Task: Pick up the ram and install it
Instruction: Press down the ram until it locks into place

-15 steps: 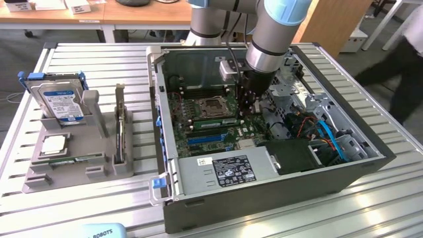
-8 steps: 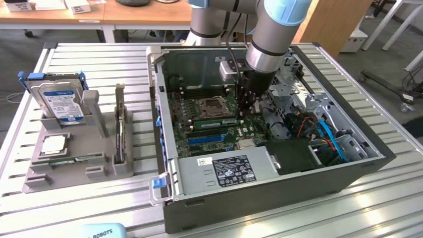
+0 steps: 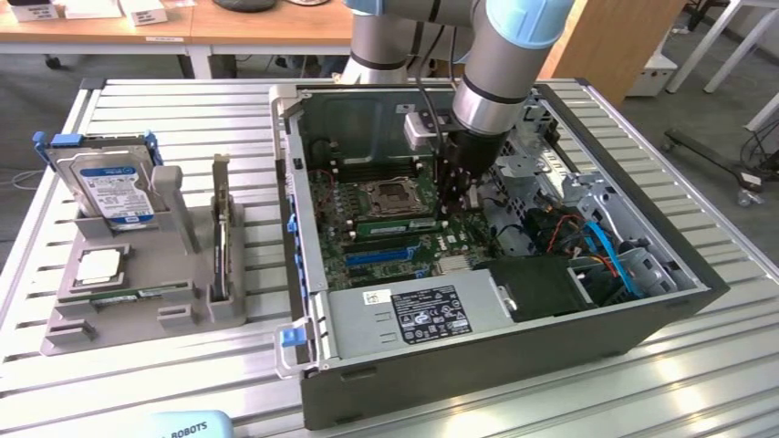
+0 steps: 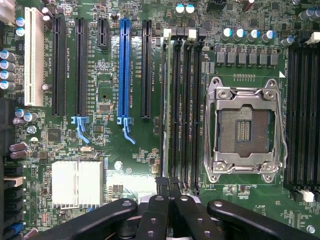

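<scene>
The ram (image 4: 164, 105) is a thin green stick standing edge-up in the memory slot furthest from the empty processor socket (image 4: 245, 130). In the exterior view the ram (image 3: 402, 223) shows as a green strip with a pale label, just in front of the socket. My gripper (image 4: 167, 182) is shut, its black fingertips pressed together right over one end of that stick. Whether they touch it I cannot tell. In the exterior view the gripper (image 3: 453, 203) reaches straight down into the open computer case (image 3: 316, 301), low over the motherboard.
Empty black memory slots (image 4: 182, 110) lie beside the ram, and long expansion slots (image 4: 123, 70) further off. On the exterior view's left a grey holder (image 3: 73, 333) carries a hard drive (image 3: 112, 187), a square silver chip (image 3: 100, 265), an upright card (image 3: 221, 242) and a green strip (image 3: 128, 297).
</scene>
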`<state>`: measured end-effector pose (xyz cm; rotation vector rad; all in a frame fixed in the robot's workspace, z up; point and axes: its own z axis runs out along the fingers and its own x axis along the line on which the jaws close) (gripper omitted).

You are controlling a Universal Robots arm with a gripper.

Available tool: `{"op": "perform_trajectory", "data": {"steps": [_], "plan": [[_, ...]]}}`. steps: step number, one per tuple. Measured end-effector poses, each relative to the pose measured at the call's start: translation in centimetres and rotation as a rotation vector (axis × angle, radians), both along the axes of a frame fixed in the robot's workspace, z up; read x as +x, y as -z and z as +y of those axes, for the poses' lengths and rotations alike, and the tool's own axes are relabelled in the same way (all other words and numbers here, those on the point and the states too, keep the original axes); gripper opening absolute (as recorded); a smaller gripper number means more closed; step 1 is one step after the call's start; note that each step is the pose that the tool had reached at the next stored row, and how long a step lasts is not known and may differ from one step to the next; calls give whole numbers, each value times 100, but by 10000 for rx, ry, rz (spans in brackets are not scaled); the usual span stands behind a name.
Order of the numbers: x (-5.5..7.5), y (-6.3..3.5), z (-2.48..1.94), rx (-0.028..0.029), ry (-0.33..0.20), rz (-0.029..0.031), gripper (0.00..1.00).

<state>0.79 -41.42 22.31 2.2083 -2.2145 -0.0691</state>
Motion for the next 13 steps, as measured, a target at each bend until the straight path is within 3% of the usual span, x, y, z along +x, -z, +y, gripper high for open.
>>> {"op": "perform_trajectory", "data": {"steps": [13], "plan": [[0,8,0,2,0,-1,10]]}}
